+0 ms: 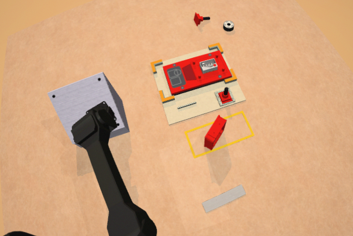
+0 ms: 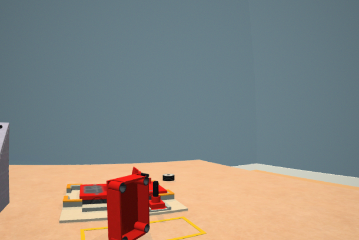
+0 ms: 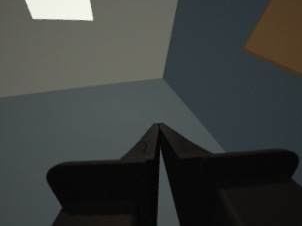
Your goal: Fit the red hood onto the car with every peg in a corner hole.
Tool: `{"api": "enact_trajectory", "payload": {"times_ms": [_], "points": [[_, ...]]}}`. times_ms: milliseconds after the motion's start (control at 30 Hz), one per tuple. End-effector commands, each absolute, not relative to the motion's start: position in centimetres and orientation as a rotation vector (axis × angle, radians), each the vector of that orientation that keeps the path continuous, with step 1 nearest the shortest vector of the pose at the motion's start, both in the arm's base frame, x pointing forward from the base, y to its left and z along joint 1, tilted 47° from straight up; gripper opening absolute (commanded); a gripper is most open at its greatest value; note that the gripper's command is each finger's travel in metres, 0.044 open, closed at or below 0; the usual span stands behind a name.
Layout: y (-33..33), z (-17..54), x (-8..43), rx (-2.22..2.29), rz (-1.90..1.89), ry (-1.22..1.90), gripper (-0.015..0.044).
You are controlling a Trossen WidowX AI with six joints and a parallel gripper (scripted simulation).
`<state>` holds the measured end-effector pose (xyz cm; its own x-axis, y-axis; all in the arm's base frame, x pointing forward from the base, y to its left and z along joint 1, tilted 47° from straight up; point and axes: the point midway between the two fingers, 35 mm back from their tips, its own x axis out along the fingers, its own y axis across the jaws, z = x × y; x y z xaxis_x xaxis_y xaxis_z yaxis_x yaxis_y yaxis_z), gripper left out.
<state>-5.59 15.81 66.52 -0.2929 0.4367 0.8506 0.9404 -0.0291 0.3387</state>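
Between the jaws nothing is held: the two dark fingers press together tip to tip, closed on air, and they point up at the blue walls and the pale ceiling. Well away from the jaws, down on the desk (image 1: 289, 115), the red hood (image 1: 214, 132) stands on its edge inside a yellow outline (image 1: 248, 123); the exterior view shows its open underside with dark holes in the corner bosses (image 2: 122, 187). Just beyond the hood lies the beige jig (image 1: 202, 107) with orange corner brackets, and in it sits the red chassis (image 1: 197, 73) with the grey engine block (image 1: 209, 65) on its deck. A red-based black post (image 1: 225, 95) stands on the jig near the hood. Farther off lie a small red part with a black stem (image 1: 200, 18) and a black ring (image 1: 228, 25). A grey strip (image 1: 223, 198) lies apart from the yellow outline. The black arm (image 1: 107, 156) rises from a grey block (image 1: 78, 95) and leaves the top view at its lower edge.
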Motion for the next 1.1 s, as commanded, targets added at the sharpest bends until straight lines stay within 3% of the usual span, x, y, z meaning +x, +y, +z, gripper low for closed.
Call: {"api": "enact_trajectory", "payload": {"times_ms": [0, 200, 700, 1067], "points": [[19.4, 65.0, -4.0, -1.626, -1.25, -1.772, 0.0], [25.7, 61.3, 0.1, -1.957, -1.109, -1.815, 0.0], [31.4, 53.8, 11.0, -2.604, -0.896, -1.686, 0.0], [31.6, 42.8, 22.1, -3.16, -0.289, -1.488, 0.0]]}}
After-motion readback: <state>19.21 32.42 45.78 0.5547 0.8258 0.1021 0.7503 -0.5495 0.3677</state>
